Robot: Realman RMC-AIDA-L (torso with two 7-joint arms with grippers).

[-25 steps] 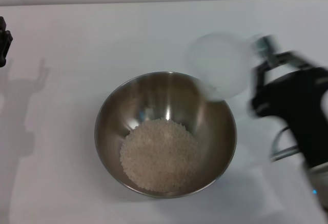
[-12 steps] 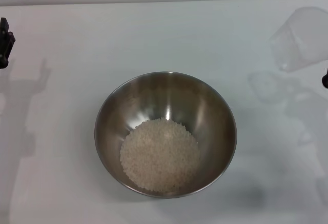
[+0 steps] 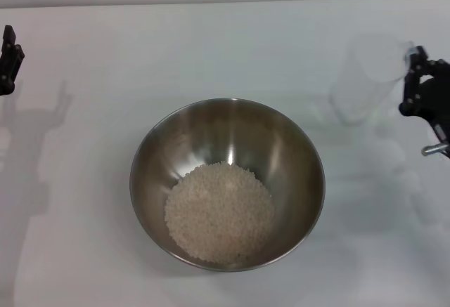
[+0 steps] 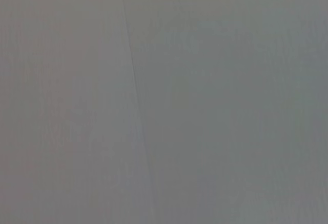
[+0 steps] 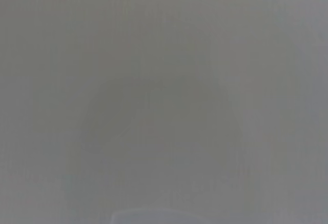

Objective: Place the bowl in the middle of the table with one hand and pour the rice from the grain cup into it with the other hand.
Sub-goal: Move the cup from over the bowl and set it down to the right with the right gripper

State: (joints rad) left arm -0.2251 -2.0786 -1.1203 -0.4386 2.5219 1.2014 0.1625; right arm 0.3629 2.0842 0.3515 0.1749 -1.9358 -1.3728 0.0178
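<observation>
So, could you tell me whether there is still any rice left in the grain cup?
No: in the head view the grain cup looks clear and empty, and the rice lies heaped in the bowl.

The right gripper is way out at the right edge of the head view, black, only partly showing, wrist trailing off out of sight. It looks closed on the grain cup, holding it upright by the side. The left gripper is parked at the far left edge, barely a sliver visible, can't make out its fingers.
</observation>
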